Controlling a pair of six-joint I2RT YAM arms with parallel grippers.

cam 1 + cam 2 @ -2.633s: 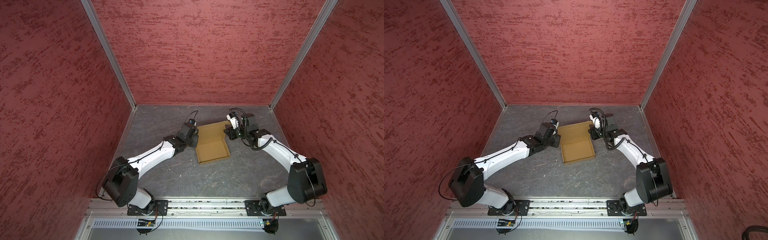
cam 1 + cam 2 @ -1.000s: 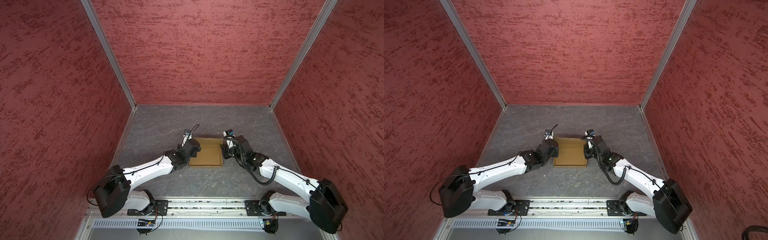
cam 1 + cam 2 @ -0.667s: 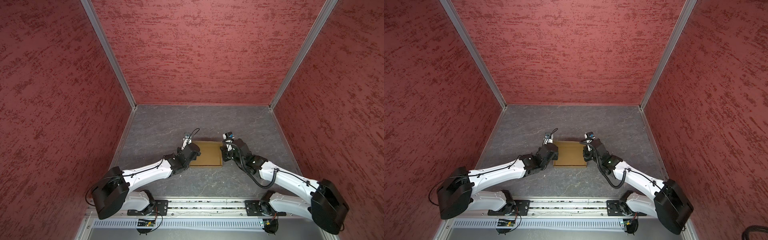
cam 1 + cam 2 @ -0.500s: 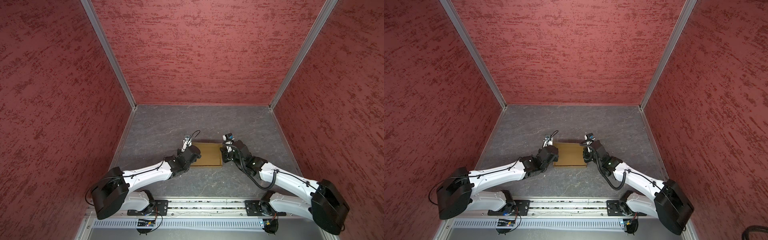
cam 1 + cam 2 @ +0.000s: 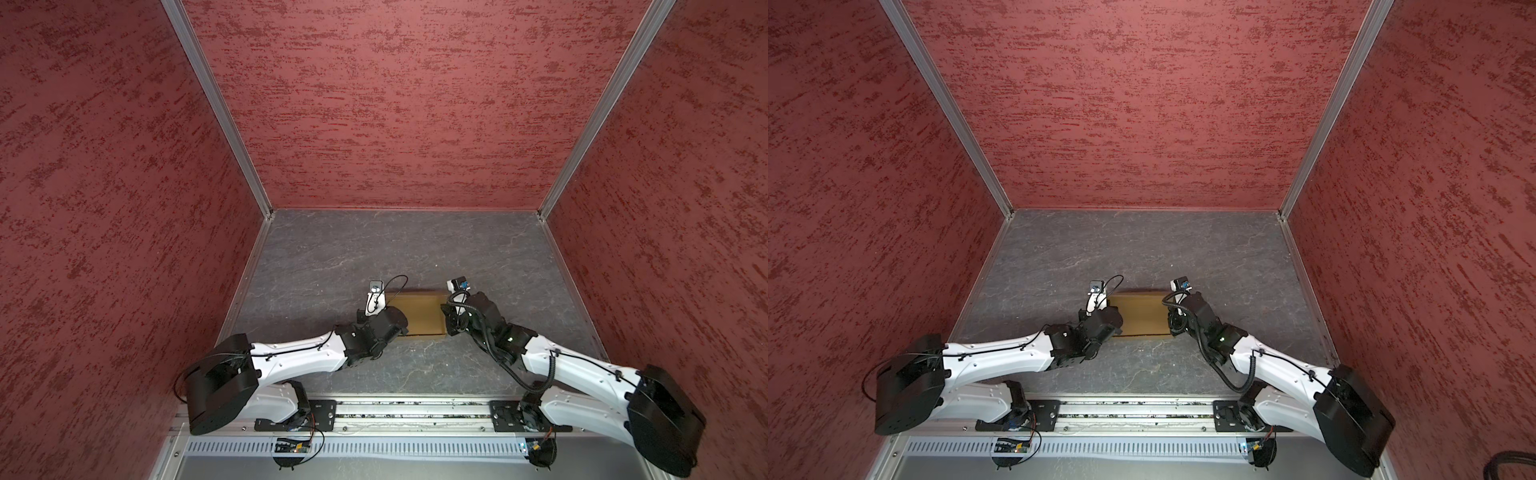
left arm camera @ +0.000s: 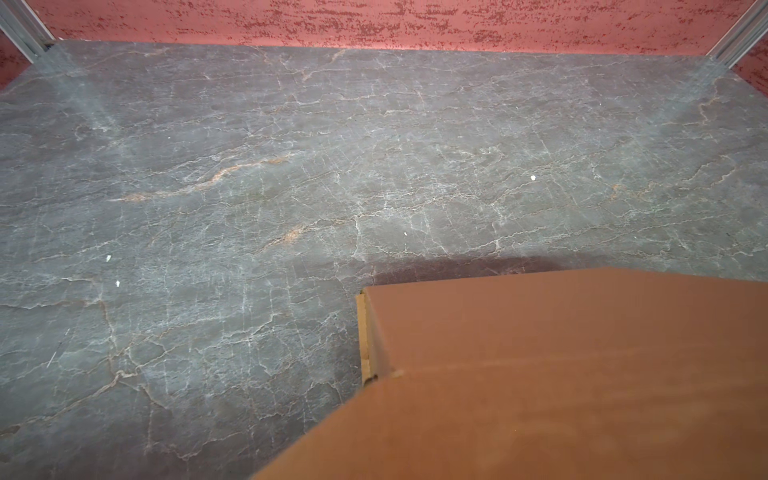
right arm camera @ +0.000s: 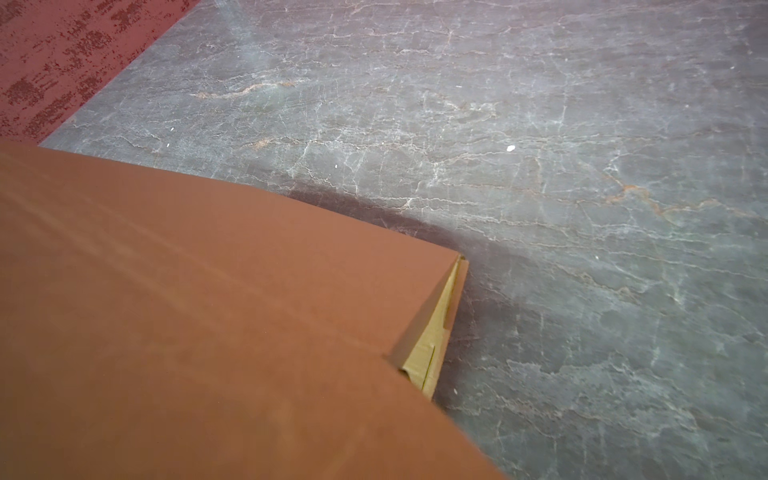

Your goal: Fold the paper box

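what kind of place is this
Likely a robot test cell: red textured walls enclose a grey table, left arm and right arm sit on a rail, flanking one paper box.

Likely lab: red-walled enclosure [image 5: 395, 104], aluminium rail [image 5: 415, 409].

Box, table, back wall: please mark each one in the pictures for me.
box [image 5: 422, 313]: in a top view, on the middle of its closed lid.
table [image 5: 374, 245]: in a top view, on the bare grey surface behind the box.
back wall [image 5: 395, 104]: in a top view, on its red middle.
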